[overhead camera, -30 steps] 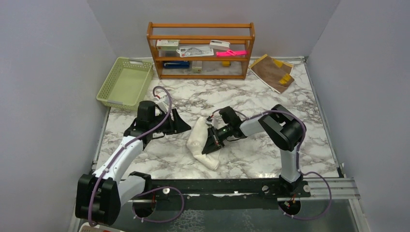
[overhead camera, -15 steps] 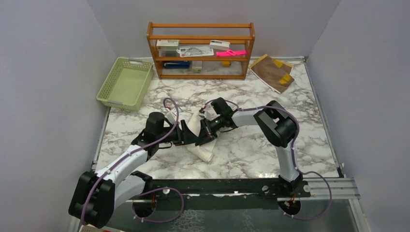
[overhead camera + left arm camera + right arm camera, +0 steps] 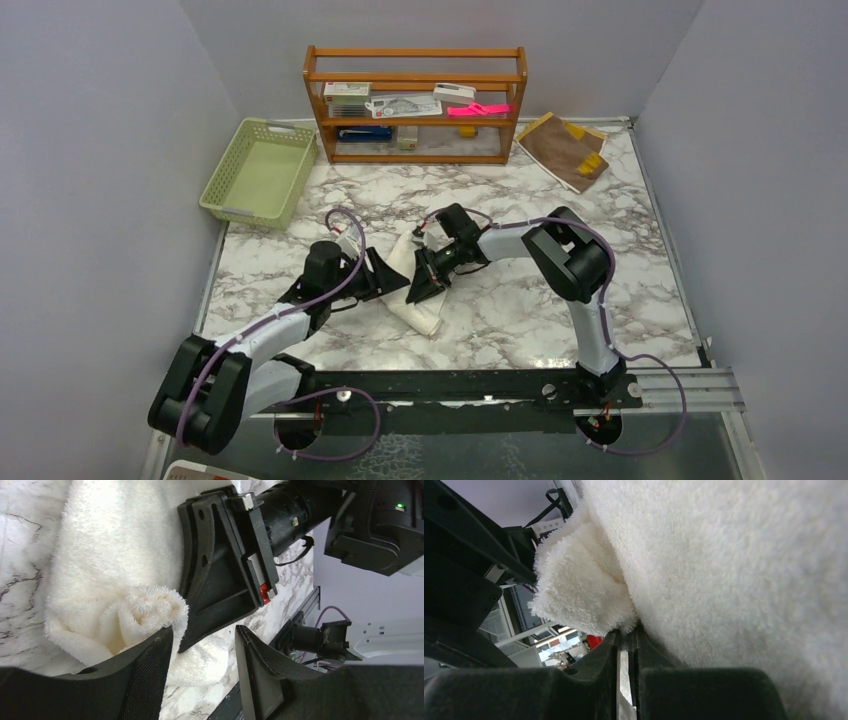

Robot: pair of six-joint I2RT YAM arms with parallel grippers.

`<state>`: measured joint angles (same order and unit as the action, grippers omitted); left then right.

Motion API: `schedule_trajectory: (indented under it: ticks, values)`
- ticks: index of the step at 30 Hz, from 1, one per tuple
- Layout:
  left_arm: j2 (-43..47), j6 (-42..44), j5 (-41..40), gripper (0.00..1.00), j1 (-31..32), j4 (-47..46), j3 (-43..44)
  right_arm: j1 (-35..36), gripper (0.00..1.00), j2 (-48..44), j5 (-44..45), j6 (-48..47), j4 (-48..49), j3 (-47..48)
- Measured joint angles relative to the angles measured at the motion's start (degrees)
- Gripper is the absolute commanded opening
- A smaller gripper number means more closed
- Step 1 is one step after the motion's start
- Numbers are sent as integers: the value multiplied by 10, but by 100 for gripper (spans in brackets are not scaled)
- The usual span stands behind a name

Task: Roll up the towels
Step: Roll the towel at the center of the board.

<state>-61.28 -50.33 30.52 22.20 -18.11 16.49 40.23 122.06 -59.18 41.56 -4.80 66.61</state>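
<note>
The cream-white towel (image 3: pixel 420 312) lies bunched and partly folded over at the table's middle. My right gripper (image 3: pixel 422 283) lies across it from the right, shut on a folded edge of the towel (image 3: pixel 584 595), with only a thin slit between its jaws. My left gripper (image 3: pixel 392 282) comes in from the left, open, right against the towel. In the left wrist view its fingers (image 3: pixel 150 670) straddle the tip of the right gripper (image 3: pixel 220 580), and one finger touches the towel's curled fold (image 3: pixel 145 610). The brown towel with yellow trim (image 3: pixel 565 148) lies flat at the back right.
A green basket (image 3: pixel 258 170) sits at the back left. A wooden shelf (image 3: pixel 415 100) holding small items stands against the back wall. Grey walls close in on both sides. A black rail (image 3: pixel 480 385) runs along the near edge.
My left arm has swung right until its gripper reached the white towel. The right gripper has moved left and a little farther back, pulling the towel's fold over with it.
</note>
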Motion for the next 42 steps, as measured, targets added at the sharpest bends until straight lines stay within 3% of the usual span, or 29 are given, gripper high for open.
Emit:
schedule_trajectory:
  ticks: [3,11,19,29,34,38,42]
  values:
    - [-26,-7,-9,51,0,-24,-3,0,14,2,0,-5,-6,5]
    - [-29,-13,-32,51,0,-59,-29,-1,58,3,-2,-16,-18,14]
    - [2,-33,-57,51,0,-80,-70,3,59,-31,56,-103,-90,36]
    - [36,-45,-92,51,0,-59,-96,7,59,-199,209,-240,-115,-36]
    - [38,-43,-97,51,0,-43,-96,80,59,-269,290,-289,-109,-61]
    - [37,-42,-101,51,0,-33,-95,159,59,-278,357,-316,-102,-65]
    - [37,-39,-104,51,0,-28,-94,187,59,-275,419,-329,-108,-71]
